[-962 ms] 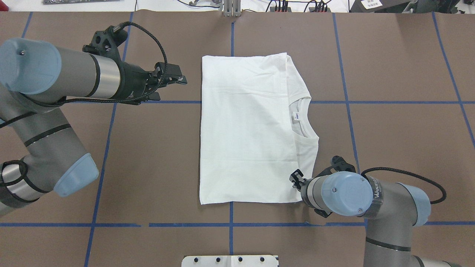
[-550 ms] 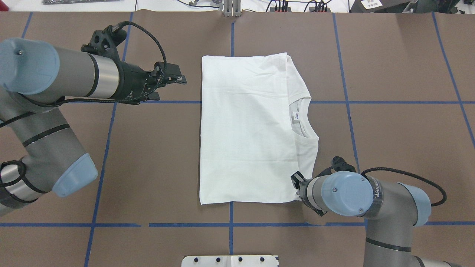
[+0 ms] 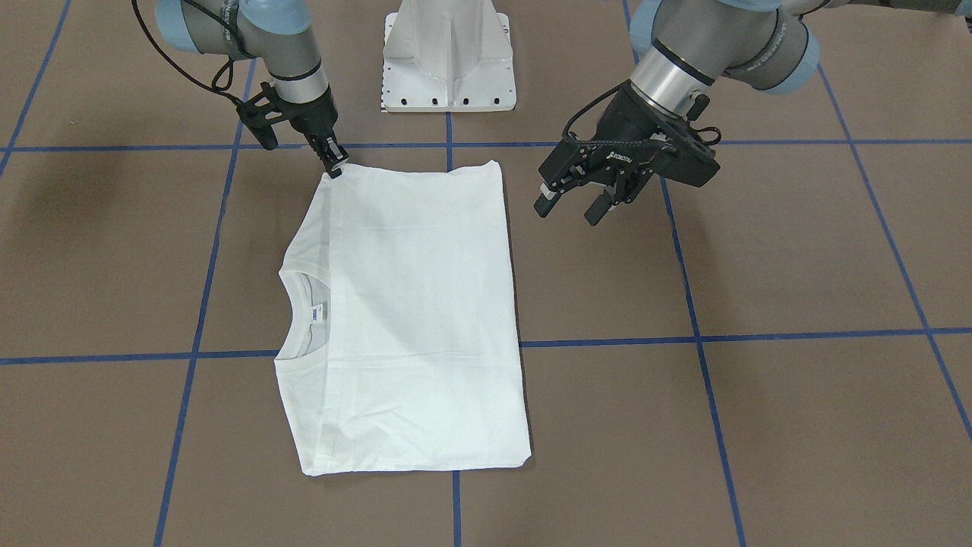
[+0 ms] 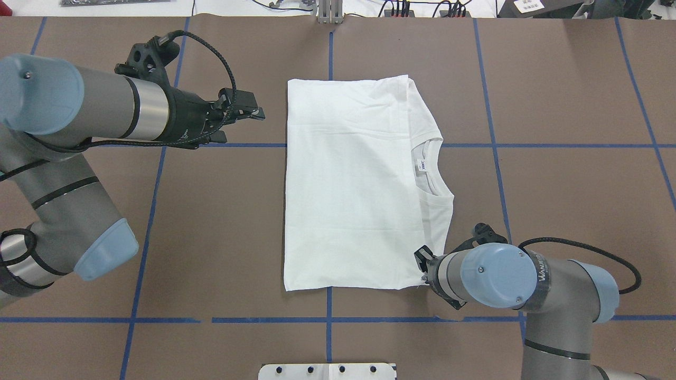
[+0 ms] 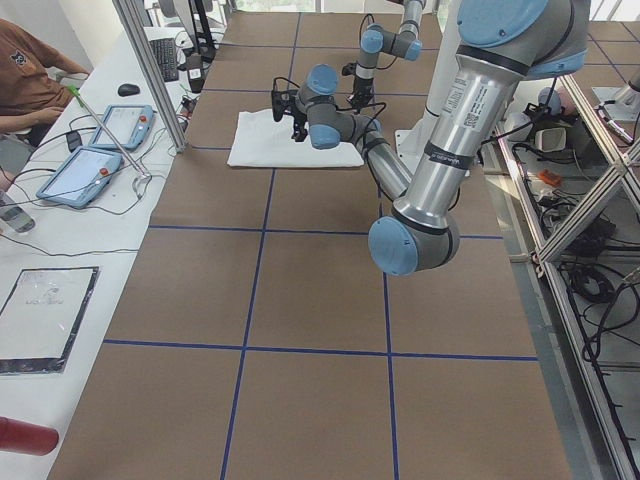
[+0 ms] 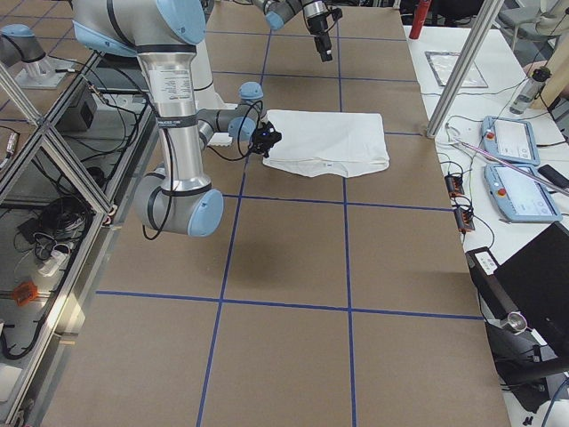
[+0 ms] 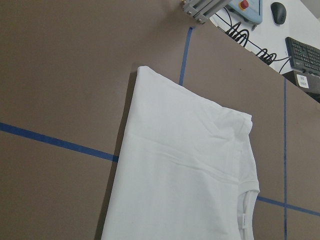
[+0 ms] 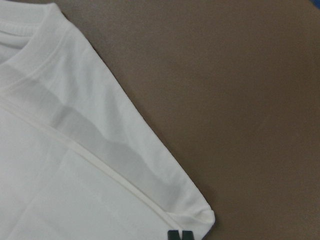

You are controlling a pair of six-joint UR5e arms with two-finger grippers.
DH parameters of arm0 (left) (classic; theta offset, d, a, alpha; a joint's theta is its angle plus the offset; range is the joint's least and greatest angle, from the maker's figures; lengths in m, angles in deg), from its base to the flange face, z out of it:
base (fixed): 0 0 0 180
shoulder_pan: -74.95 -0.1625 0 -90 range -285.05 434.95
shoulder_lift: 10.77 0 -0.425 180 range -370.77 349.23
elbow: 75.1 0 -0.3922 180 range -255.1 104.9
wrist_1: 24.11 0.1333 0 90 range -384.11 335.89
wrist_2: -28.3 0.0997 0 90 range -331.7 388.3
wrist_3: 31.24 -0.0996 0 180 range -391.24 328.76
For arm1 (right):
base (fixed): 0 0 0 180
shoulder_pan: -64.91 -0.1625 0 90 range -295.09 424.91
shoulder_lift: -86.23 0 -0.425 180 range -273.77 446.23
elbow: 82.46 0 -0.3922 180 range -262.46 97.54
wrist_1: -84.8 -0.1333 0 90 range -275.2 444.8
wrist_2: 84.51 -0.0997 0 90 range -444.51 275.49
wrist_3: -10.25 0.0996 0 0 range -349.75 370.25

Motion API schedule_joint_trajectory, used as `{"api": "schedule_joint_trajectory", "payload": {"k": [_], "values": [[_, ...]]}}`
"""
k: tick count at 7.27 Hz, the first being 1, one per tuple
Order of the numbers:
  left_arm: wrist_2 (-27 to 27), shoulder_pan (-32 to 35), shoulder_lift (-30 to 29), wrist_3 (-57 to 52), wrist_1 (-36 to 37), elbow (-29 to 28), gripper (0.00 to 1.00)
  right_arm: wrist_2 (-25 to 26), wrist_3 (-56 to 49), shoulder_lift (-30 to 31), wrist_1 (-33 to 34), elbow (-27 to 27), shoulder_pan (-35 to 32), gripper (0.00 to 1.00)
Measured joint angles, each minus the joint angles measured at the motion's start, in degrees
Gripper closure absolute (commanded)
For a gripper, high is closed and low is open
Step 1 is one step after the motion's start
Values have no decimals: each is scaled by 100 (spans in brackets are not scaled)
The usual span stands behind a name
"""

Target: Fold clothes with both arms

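The white shirt lies folded into a flat rectangle mid-table, its neck opening and label facing the right arm. The same shirt fills the middle of the front-facing view. My slim right gripper points down onto the shirt's shoulder corner nearest the robot, fingers together on the fabric. In the right wrist view the fingertips sit at the shirt's edge, with a small wrinkle beside them. My bulky left gripper hovers open beside the shirt's far hem corner, apart from it, holding nothing.
The white pedestal base stands at the table's near edge between the arms. Blue tape lines cross the brown table. Tablets, cables and a seated person are along the far side, off the brown surface.
My right arm has shifted slightly outward and toward the robot, staying at the shirt's corner. The left arm has barely moved, and the shirt lies as before.
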Motion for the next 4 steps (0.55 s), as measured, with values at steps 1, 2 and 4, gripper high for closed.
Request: {"api": "schedule_joint_trajectory", "payload": {"k": [1,2,4], "values": [[0,0,6,0,0,0,0,-22,0,-15,17,-8,1,1],[2,0,10,0,0,0,0,-35,0,-25,29,-17,1,0],[73,0,8,2,0,3,0,-41,-8,-24,35,-42,-4,0]]}}
